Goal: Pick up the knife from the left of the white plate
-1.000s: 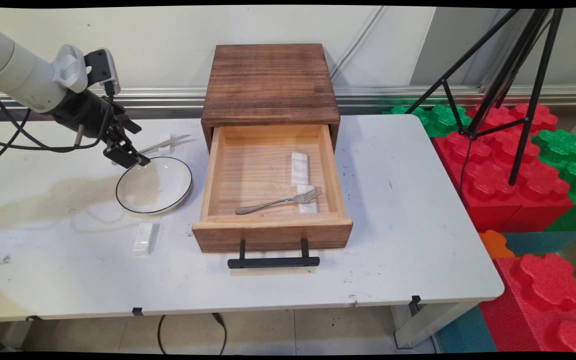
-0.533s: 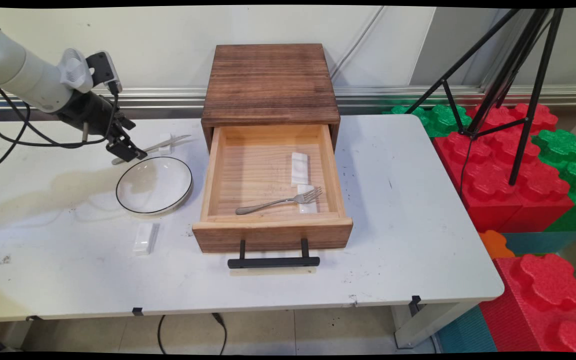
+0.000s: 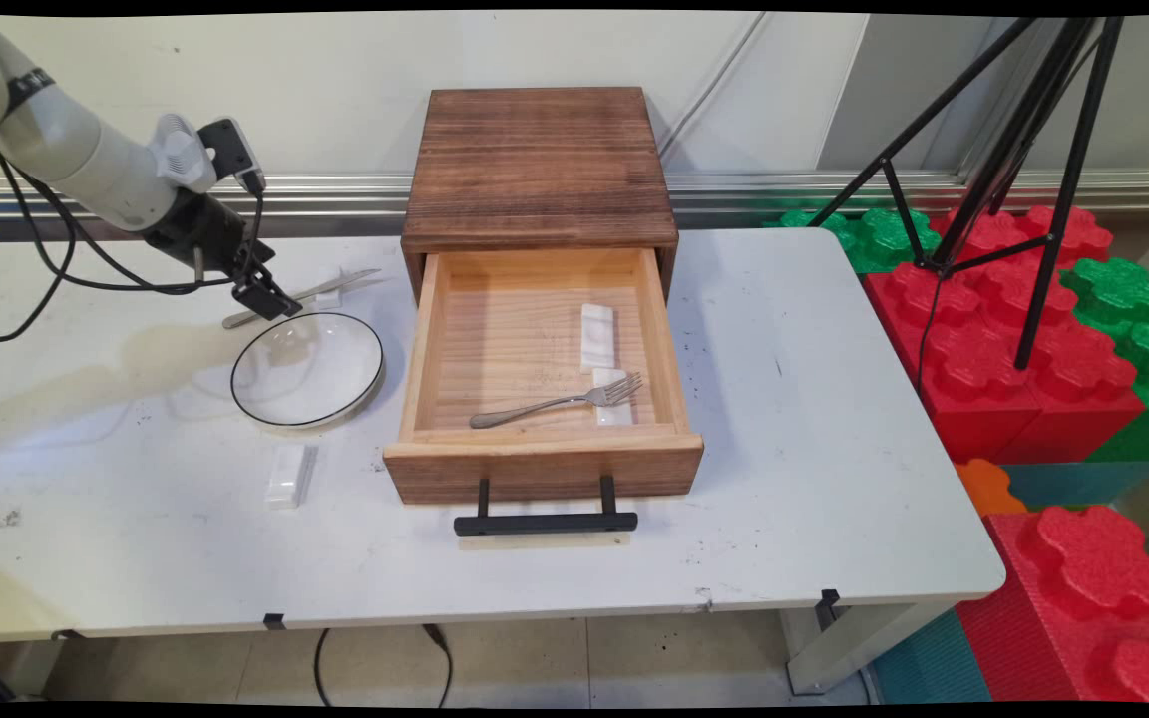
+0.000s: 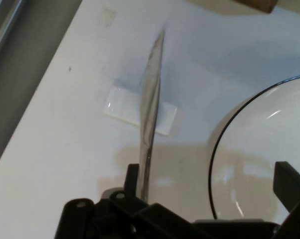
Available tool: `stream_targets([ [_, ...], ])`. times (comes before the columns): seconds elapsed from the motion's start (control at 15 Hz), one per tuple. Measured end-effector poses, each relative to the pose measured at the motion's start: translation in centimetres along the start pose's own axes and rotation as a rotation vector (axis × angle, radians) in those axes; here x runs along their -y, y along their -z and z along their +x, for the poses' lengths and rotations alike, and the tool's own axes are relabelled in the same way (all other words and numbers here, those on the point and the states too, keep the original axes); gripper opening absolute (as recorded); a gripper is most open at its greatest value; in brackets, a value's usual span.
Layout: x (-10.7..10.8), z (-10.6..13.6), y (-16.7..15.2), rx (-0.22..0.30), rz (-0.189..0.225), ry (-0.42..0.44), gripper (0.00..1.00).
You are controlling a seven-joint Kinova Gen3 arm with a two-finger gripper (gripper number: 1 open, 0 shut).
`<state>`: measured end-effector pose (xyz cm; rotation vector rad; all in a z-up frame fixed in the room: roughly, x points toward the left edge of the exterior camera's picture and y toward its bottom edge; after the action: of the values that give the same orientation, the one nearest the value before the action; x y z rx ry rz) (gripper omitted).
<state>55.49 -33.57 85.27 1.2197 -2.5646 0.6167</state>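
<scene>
While its fingers (image 4: 289, 186) stand apart, the gripper (image 3: 270, 302) hangs over the knife (image 3: 300, 295), beside the plate's (image 3: 307, 370) far rim.

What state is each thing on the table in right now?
drawer: pulled open
fork: lying in the drawer, tines on a white rest
second white rest: in the drawer, bare
knife: lying across a white rest on the table
plate: empty, upright
claw: open, over the knife handle, holding nothing
</scene>
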Motion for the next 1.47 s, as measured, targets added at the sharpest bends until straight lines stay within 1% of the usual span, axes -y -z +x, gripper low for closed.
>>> stream_targets([
  [0.53,2.5,-0.2,-3.3,0.059,-0.015,0.009,1.00],
  [0.93,4.3,-0.4,-4.3,0.087,-0.011,0.011,1.00],
  [1.27,5.1,-0.5,-5.0,0.087,-0.013,0.022,1.00],
  [1.47,5.7,-0.7,-5.4,0.087,-0.007,0.035,1.00],
])
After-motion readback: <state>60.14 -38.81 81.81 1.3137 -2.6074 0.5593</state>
